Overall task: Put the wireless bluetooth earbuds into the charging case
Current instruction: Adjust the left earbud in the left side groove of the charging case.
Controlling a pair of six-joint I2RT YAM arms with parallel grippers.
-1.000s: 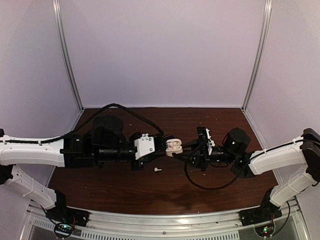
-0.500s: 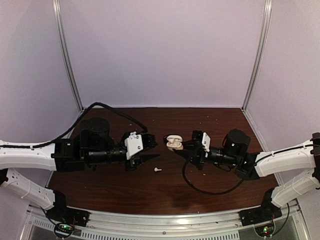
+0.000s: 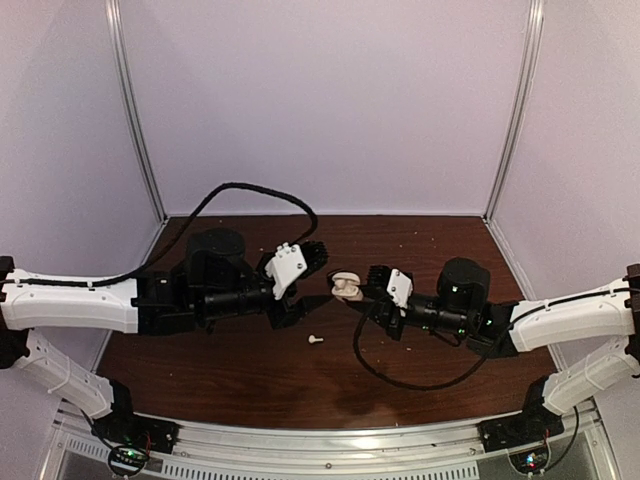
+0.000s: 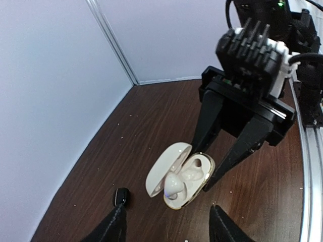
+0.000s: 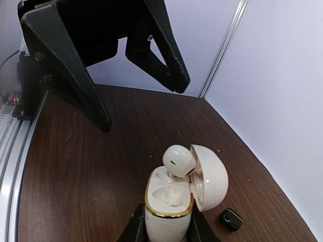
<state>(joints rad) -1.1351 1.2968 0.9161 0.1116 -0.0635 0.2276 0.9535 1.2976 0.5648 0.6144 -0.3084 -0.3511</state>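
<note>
Above the table's (image 3: pixel 430 250) middle, my right gripper (image 3: pixel 358 293) clamps the open charging case (image 5: pixel 169 201) with one white earbud (image 5: pixel 177 160) half seated, my left gripper (image 3: pixel 328 280) stands apart, empty, and a second white earbud (image 3: pixel 315 340) lies nearer, not yet inserted.

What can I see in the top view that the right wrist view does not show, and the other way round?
Only the top view: a loose white earbud lying on the table, nearer the arm bases than the grippers.
Only the right wrist view: a black earbud on the table beside the case.
Both: the case, lid open, held by the right gripper, and the left gripper open in front of it.
</note>
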